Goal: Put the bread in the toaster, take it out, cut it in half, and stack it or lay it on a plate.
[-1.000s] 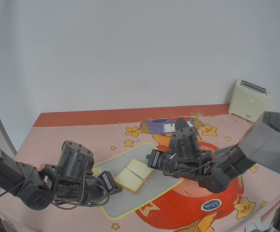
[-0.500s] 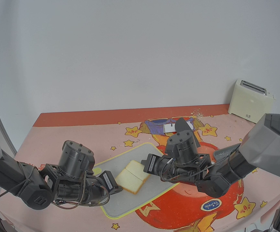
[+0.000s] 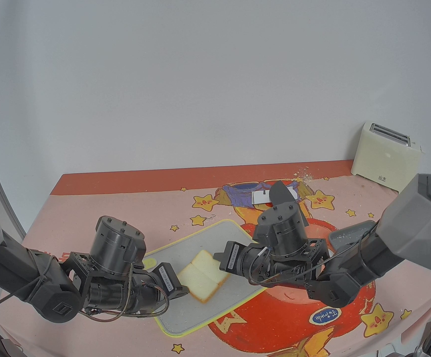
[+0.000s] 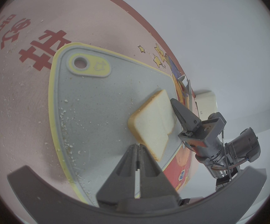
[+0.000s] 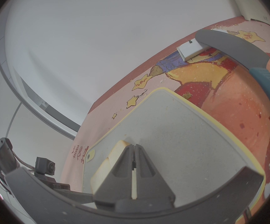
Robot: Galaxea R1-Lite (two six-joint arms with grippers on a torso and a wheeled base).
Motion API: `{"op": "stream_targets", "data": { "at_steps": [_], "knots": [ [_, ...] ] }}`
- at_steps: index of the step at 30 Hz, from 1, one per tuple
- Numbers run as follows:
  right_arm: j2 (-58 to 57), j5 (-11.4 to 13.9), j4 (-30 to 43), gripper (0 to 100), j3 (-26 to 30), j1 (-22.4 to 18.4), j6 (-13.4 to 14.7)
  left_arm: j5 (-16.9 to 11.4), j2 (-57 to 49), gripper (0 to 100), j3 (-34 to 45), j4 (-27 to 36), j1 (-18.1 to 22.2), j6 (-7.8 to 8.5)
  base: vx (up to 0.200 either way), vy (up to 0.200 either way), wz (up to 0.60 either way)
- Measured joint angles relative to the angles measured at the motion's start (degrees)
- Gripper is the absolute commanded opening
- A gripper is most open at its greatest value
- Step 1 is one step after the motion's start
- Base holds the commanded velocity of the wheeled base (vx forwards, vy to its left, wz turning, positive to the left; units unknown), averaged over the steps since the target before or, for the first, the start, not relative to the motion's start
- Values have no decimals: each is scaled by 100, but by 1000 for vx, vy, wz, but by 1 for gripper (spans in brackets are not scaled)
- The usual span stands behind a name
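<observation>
While the two bread halves (image 3: 204, 275) lie side by side on the grey cutting board (image 3: 190, 314), your left gripper (image 4: 138, 147) sits just beside their left edge. Your right gripper (image 5: 133, 148) is right up against their right edge, and both grippers have their jaws pressed together with nothing between them. Your right arm hides part of the board's right side, a knife (image 5: 234, 46) lies on the table (image 3: 101, 205) near a small white box (image 5: 191, 49), and the toaster (image 3: 385, 155) stands well apart at the back right corner.
</observation>
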Motion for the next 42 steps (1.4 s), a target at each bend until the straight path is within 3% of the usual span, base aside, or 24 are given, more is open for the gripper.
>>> {"op": "stream_targets", "data": {
  "at_steps": [8, 13, 19, 25, 30, 38, 39, 42],
  "knots": [
    [-335, 171, -30, 0, 110, 149, 63, 0, 0, 0, -9, 0, 0, 0, 0, 0, 0],
    [-691, 712, -37, 0, 289, 429, 394, 2, 0, 0, -11, -1, 1, -1, 0, 0, 0],
    [-1067, 1037, -41, 0, 430, 636, 646, 0, 1, 0, -6, -9, 6, -1, 0, 0, 0],
    [-1226, 1039, -41, 0, 441, 294, 572, -2, -27, 0, 17, 0, 34, -1, 0, 0, 0],
    [-1143, 892, -17, 0, 332, 30, 444, 2, -289, 0, 168, 68, 87, 13, 0, 0, 0],
    [-1041, 573, 868, 0, -44, -67, 336, -22, -1519, 0, 457, 271, 358, 256, 0, 0, 0],
    [-1022, 545, 967, 0, -99, -74, 315, -33, -1703, 100, 471, 432, 408, 344, 0, 0, 0],
    [-962, 494, 1154, 0, -245, -98, 194, -96, -2131, 100, 507, 1062, 538, 590, 0, 0, 0]
  ]
}}
